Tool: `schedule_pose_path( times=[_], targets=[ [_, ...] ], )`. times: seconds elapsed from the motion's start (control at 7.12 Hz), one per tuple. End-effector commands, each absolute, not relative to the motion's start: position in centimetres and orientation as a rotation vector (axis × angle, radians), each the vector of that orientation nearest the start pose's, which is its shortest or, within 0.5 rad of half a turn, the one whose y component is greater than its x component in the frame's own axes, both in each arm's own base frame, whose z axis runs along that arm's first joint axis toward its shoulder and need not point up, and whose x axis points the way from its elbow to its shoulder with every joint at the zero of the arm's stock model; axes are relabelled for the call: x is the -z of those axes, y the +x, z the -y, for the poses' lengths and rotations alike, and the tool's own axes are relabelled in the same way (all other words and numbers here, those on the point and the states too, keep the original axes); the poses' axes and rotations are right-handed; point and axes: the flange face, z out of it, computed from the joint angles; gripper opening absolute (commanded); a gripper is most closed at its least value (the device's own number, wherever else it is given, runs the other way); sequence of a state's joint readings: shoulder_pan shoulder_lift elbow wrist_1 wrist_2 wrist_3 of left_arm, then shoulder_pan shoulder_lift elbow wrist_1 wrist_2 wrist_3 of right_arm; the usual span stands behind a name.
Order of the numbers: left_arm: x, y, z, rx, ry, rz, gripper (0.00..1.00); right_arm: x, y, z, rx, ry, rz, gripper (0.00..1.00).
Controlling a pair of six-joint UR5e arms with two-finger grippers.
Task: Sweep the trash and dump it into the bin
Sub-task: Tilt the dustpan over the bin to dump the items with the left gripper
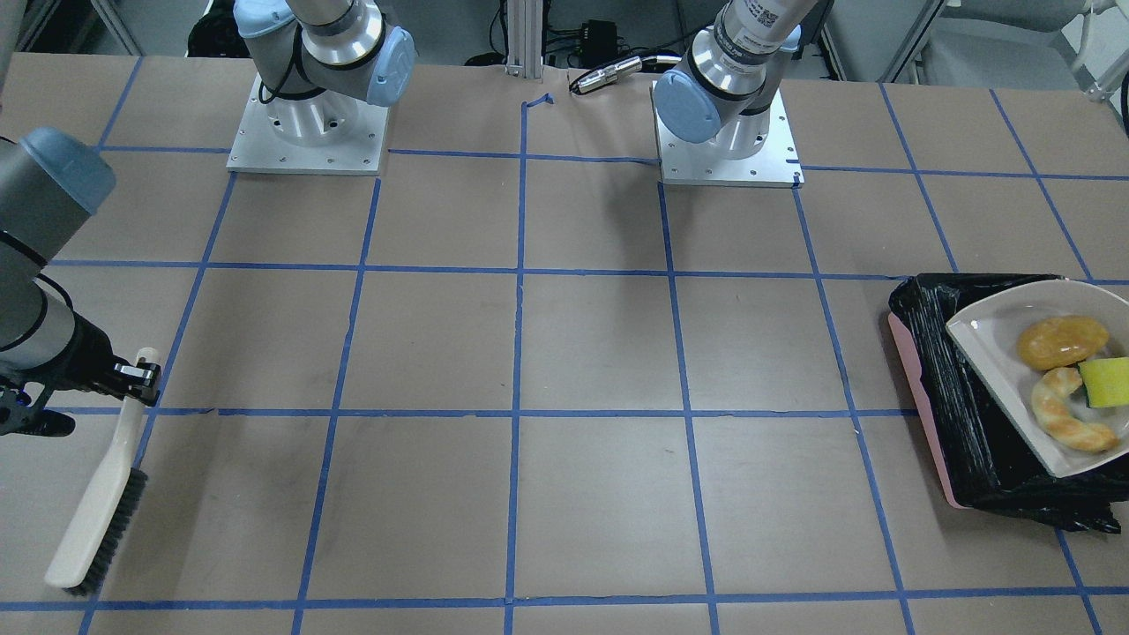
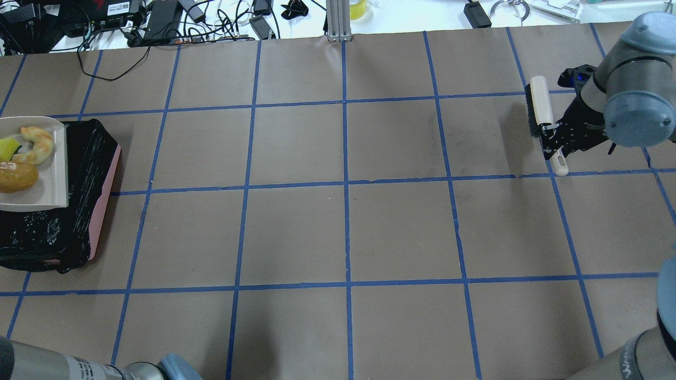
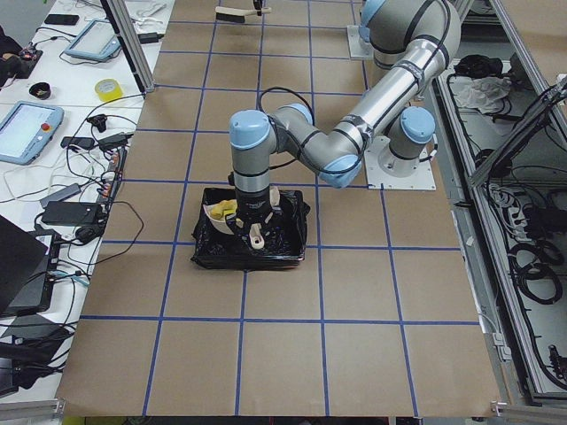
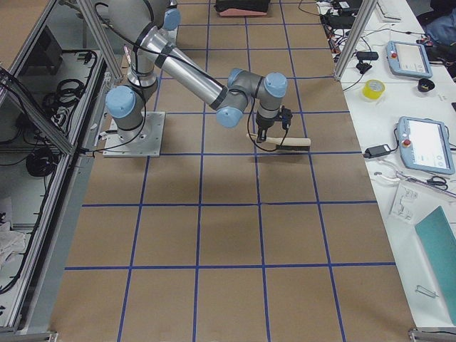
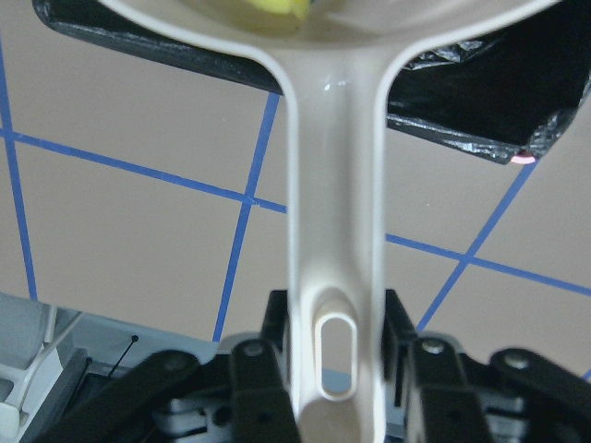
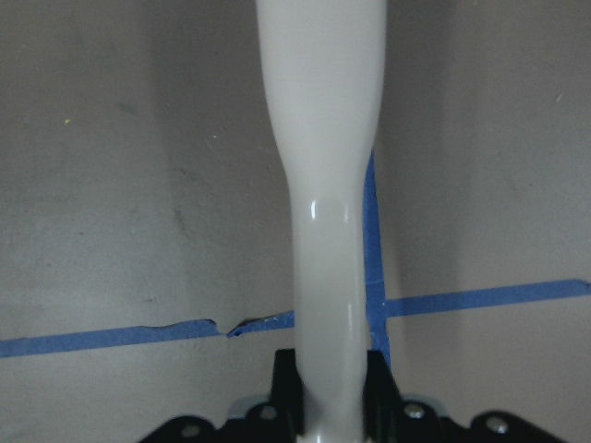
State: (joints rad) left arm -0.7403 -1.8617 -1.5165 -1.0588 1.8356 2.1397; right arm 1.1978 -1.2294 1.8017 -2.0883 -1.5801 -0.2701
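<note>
- Left gripper (image 5: 337, 355) clamped on the handle of the dustpan (image 5: 334, 231); pan extends ahead of it, over the black-lined pink bin (image 1: 935, 379).
- Potato-like lump (image 1: 1063, 342), croissant piece (image 1: 1067, 413) and sponge (image 1: 1108, 381) lie in the pan, beyond the handle.
- Right gripper (image 1: 139, 375) clamped on the handle of the brush (image 1: 97, 503); bristle head ahead of it.

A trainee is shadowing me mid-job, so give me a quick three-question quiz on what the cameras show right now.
1. How many trash items lie in the dustpan?
2. What does the right gripper grip? A) the brush B) the dustpan C) nothing
3. True or false: the left gripper holds the dustpan over bare table, away from the bin.

Key: 1. Three. 2. A. 3. False: the dustpan is over the bin.
</note>
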Motion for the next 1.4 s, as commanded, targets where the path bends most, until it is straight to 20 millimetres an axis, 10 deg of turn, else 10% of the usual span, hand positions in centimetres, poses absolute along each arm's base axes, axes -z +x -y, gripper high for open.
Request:
schedule_pose_path(
  times=[0.0, 0.28, 0.7, 0.98, 1.26],
  targets=[
    [-41.4, 41.8, 47.6, -0.365, 1.633, -2.305, 0.04, -24.3, -7.4, 57.5, -0.098, 0.084, -3.127, 0.0],
    [-42.4, 41.5, 46.8, -0.484, 1.6, -2.29, 0.13, -23.9, -7.6, 57.6, -0.104, 0.047, -3.125, 0.0],
    [-42.6, 38.9, 48.3, -0.637, 1.554, -2.201, 0.0, -23.3, -7.7, 57.7, -0.123, 0.052, -3.118, 0.01],
    [-43.4, 34.1, 50.1, -0.718, 1.571, -2.088, 0.0, -22.8, -7.7, 57.8, -0.136, 0.069, -3.117, 0.26],
    [-44.7, 30.4, 51.8, -0.821, 1.562, -1.981, 0.0, -23.1, -7.8, 58.0, -0.118, 0.074, -3.122, 0.97]
  ],
)
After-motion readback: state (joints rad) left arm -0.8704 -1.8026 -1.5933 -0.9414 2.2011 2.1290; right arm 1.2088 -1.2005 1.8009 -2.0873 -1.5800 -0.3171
